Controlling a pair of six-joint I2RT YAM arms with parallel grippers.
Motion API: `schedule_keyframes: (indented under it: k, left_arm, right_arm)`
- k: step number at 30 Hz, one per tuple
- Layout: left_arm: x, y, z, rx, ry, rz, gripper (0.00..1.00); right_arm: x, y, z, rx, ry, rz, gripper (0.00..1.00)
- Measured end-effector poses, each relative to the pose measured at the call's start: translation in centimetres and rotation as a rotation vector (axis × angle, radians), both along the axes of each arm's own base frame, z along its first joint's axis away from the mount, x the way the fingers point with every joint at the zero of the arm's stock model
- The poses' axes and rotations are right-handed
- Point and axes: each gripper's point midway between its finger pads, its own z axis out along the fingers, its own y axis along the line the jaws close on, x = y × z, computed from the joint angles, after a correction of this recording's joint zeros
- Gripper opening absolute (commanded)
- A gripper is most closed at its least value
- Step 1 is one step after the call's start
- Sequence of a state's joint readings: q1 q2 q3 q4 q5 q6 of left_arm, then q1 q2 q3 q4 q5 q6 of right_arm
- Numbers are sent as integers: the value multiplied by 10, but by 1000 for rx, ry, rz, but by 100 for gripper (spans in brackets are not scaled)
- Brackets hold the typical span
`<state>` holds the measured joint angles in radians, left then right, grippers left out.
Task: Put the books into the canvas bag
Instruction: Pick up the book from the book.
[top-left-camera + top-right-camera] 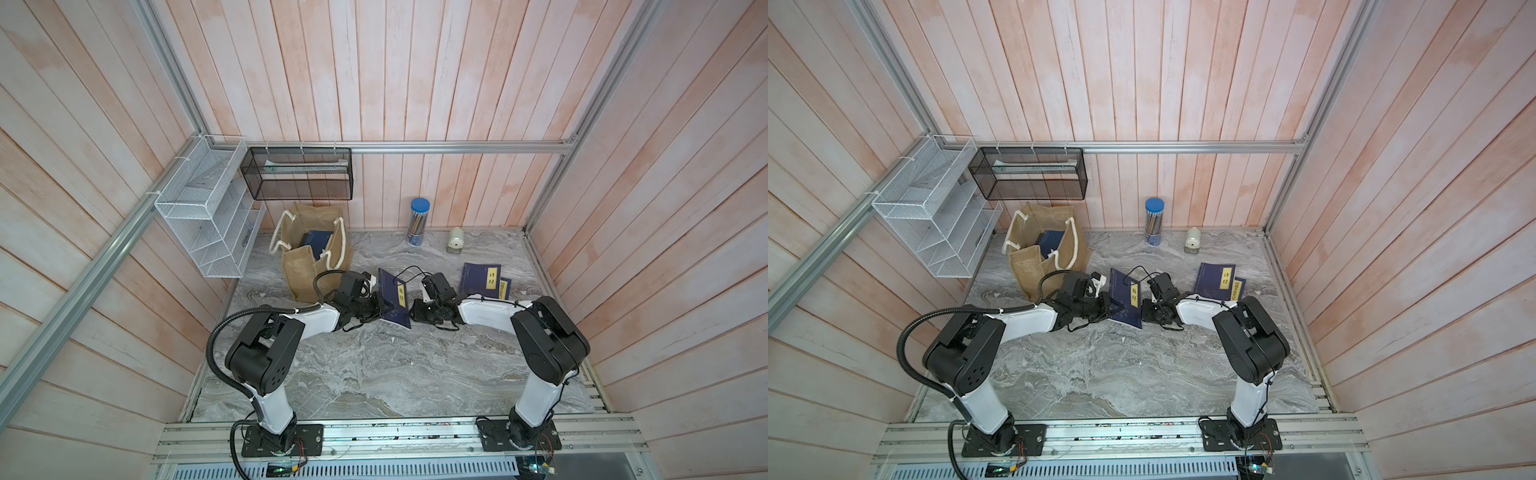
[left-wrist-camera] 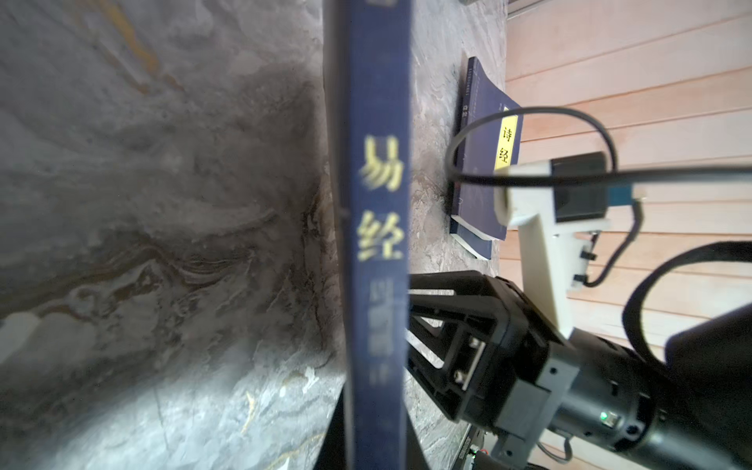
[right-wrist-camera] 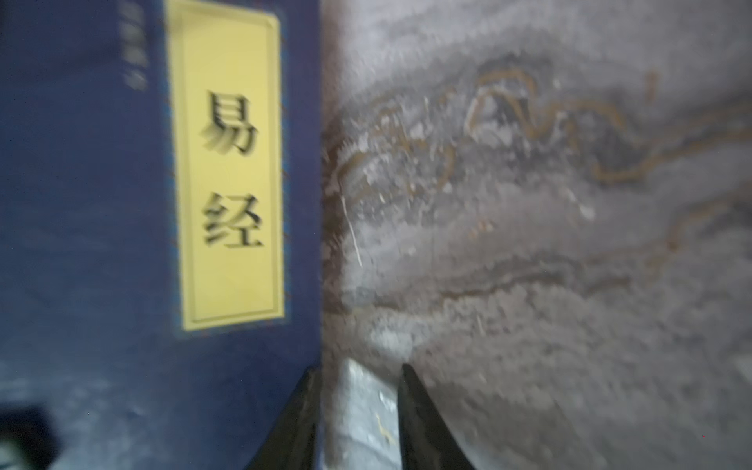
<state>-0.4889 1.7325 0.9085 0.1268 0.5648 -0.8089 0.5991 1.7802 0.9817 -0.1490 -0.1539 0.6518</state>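
One navy book (image 1: 395, 301) gripped on edge, close to the canvas bag (image 1: 303, 270).

I see the marble table (image 1: 374, 374) under both arms. The bag stands open just behind my left gripper (image 1: 382, 309), with another book (image 1: 318, 241) inside it. That gripper is clamped on the tilted navy book, whose yellow label faces my right gripper (image 1: 415, 311). Its fingers (image 3: 419, 407) stand apart at the book's edge, with marble showing between them. Two more navy books (image 1: 480, 280) lie stacked flat just beyond that gripper.

Light: we see soft, even brightness in both top views.
Wrist views: we find the navy book (image 2: 376, 244) blurred.
Shadow: dark beside it.
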Motion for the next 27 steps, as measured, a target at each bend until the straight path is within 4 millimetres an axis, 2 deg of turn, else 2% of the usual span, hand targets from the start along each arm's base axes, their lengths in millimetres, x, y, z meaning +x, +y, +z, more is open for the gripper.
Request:
schedule_keyframes:
  k: [3,6,11,14,16,20,23,27]
  left_arm:
    - [-2,4,22,15,-73,-28,2]
    - [-2,10,45,30,-154,-52,2]
    - [-5,27,91,36,-311,-74,0]
    - [-8,36,124,12,-416,-86,0]
    - [-14,39,146,-10,-483,-101,0]
    - [-34,38,191,-84,-622,-161,0]
    - [-50,36,219,-145,-704,-212,0]
    - [-68,32,244,-222,-771,-276,0]
  right_arm:
    - [-8,-11,16,-23,-17,-12,44]
    - [-5,-16,58,15,-116,-19,46]
    - [-1,-19,165,179,-401,-18,52]
    - [-10,-21,217,298,-558,-4,60]
    - [-17,-22,240,366,-629,12,63]
    - [-26,-11,272,483,-708,77,66]
    - [-30,1,283,555,-715,138,66]
    - [-32,18,293,643,-700,203,67]
